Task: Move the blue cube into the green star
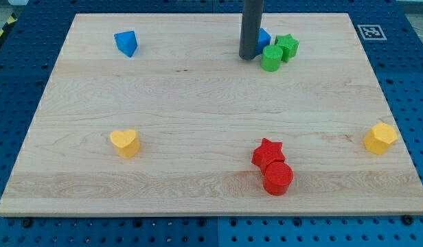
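The blue cube (264,37) is near the view's top, mostly hidden behind my rod; only its right part shows. The green star (288,46) lies just to its right, a small gap apart. A green cylinder (271,58) sits below the cube and touches the star's lower left. My tip (249,57) rests on the board at the cube's left side, close against it.
A blue triangular block (126,43) lies at the top left. A yellow heart (124,143) is at the lower left. A red star (268,154) touches a red cylinder (278,178) at the bottom centre. A yellow hexagonal block (380,138) sits near the right edge.
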`<act>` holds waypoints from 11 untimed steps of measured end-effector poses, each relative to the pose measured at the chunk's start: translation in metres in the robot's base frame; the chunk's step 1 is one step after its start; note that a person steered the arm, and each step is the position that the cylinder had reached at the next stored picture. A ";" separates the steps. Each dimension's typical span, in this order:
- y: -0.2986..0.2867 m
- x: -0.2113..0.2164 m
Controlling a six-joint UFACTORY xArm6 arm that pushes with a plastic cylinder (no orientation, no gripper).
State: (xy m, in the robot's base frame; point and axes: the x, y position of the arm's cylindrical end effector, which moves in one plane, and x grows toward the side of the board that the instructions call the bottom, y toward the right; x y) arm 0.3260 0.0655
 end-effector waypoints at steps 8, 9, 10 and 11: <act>-0.059 0.087; -0.081 0.100; -0.115 0.097; -0.119 0.097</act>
